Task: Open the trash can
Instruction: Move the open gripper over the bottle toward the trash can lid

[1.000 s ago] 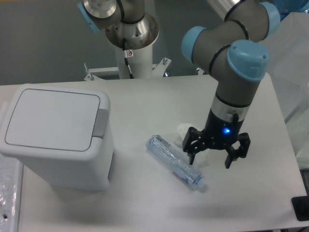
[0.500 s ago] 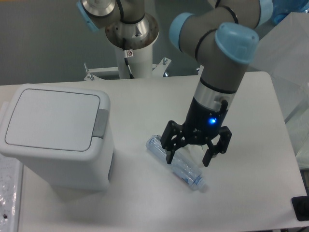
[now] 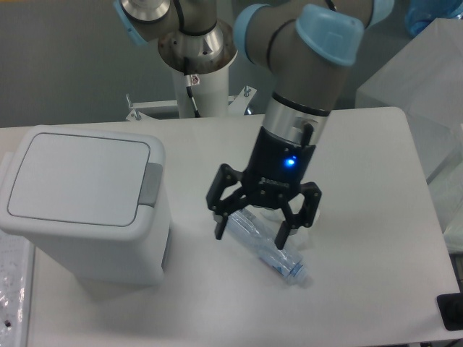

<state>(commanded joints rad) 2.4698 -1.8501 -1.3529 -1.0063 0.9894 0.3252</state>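
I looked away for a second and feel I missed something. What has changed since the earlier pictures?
The arm swung its open gripper leftward across the table, from right of the bottle to directly over it, heading toward the trash can. It grasped nothing. The bottle lies where it was, and the trash can's lid is still shut.

Item count on my bench: one trash can, one clear plastic bottle, one crumpled white tissue, one claw.
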